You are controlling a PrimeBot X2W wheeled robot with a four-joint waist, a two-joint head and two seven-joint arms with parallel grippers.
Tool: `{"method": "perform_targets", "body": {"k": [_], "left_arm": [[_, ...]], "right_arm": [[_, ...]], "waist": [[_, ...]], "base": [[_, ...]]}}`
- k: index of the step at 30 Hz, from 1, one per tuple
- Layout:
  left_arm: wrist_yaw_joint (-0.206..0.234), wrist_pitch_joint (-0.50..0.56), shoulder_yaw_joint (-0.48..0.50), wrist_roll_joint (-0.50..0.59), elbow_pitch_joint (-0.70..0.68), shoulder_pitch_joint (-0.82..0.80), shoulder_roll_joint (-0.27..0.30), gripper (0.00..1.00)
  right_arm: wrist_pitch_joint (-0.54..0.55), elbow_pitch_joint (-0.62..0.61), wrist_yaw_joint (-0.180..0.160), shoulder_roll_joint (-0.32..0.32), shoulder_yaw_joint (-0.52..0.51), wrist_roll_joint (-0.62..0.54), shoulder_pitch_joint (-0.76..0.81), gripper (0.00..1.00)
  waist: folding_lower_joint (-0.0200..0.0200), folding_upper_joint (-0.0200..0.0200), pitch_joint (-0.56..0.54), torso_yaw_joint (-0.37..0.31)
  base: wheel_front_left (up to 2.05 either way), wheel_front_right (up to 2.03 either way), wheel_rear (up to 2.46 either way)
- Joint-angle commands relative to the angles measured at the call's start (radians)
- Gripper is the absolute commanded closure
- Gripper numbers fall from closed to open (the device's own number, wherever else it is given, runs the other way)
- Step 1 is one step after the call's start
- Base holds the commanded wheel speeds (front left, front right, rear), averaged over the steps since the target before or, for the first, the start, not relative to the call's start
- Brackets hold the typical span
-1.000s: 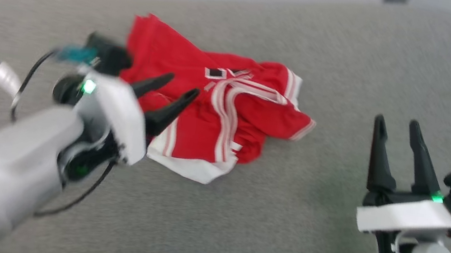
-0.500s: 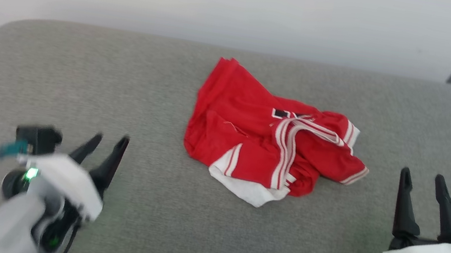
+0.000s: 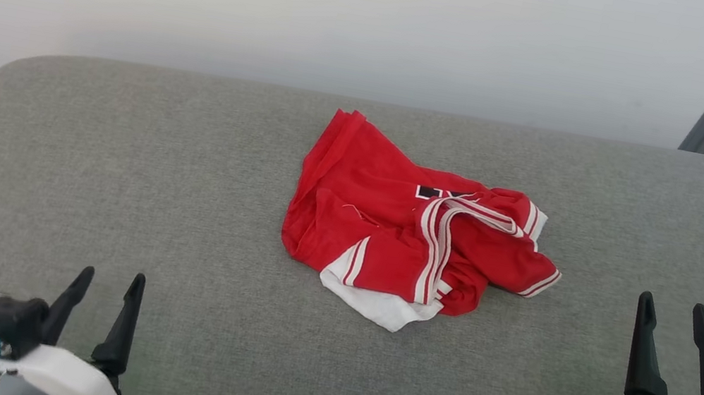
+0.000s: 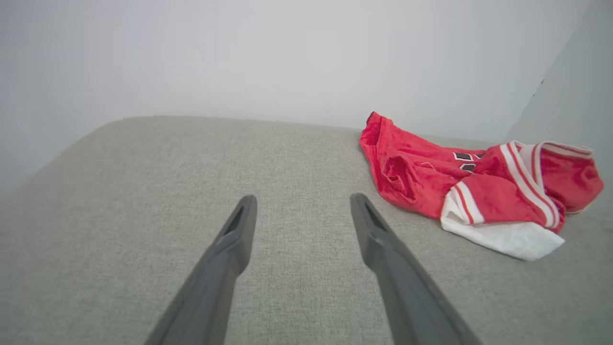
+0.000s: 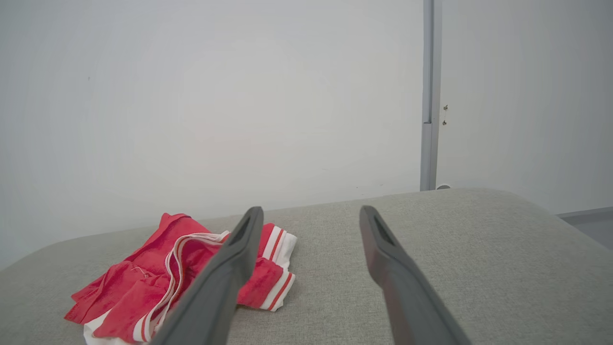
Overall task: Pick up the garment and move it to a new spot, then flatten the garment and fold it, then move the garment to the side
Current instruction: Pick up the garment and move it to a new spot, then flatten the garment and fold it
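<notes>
To lift the red jersey (image 3: 413, 236) cleanly, a claw should come down on a raised ridge of the crumpled heap rather than a flat edge, pinching several layers of the thin cloth. It lies on the grey cushion (image 3: 113, 172), ahead and right of the left claw (image 3: 114, 273) and ahead and left of the right claw (image 3: 674, 302), well apart from both. Both claws gape wide, holding nothing.

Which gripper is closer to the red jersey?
The right gripper: a short gap separates it from the striped edge of the jersey, while the left gripper has a wider stretch of grey cushion between.
</notes>
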Motion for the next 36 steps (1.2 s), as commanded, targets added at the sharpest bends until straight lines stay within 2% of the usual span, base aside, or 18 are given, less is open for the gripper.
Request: {"method": "perform_targets", "body": {"k": [1,5,9,22,29,32,36], "left_arm": [[-0.006,-0.005,0.033,0.068,-0.044,0.032,-0.016,0.0],[-0.021,-0.005,0.1,0.199,-0.141,0.086,-0.058,0.0],[-0.036,-0.005,0.145,0.27,-0.183,0.109,-0.093,0.0],[-0.06,-0.005,0.208,0.335,-0.169,0.118,-0.151,0.0],[-0.061,-0.005,0.209,0.342,-0.17,0.111,-0.155,0.0],[-0.061,-0.005,0.187,0.311,-0.177,0.1,-0.151,0.0],[-0.061,-0.005,0.086,0.259,-0.18,0.022,-0.071,0.0]], "right_arm": [[-0.005,-0.007,0.0,0.004,-0.001,-0.002,0.009,0.0],[-0.005,-0.04,0.0,0.017,-0.006,-0.001,0.019,0.0],[-0.005,-0.066,0.0,0.032,-0.014,-0.005,0.027,0.0],[-0.005,-0.068,0.0,0.046,-0.016,-0.018,0.02,0.0],[-0.005,-0.067,0.0,0.048,-0.014,-0.019,0.017,0.0],[-0.005,-0.065,0.0,0.049,-0.013,-0.017,0.013,0.0],[-0.005,-0.07,0.0,0.051,-0.014,-0.014,0.004,0.0]], "waist": [[0.0,0.0,-0.001,-0.007],[0.0,0.0,-0.003,-0.015],[0.0,0.0,-0.001,-0.02],[0.0,0.0,0.006,-0.024],[0.0,0.0,0.008,-0.022],[0.0,0.0,0.012,-0.023],[0.0,0.0,0.033,-0.022]], "base": [[0.0,0.0,0.0],[0.0,0.0,0.0],[0.0,0.0,0.0],[0.0,0.0,0.0],[0.0,0.0,0.0],[0.0,0.0,0.0],[0.0,0.0,0.0]]}}
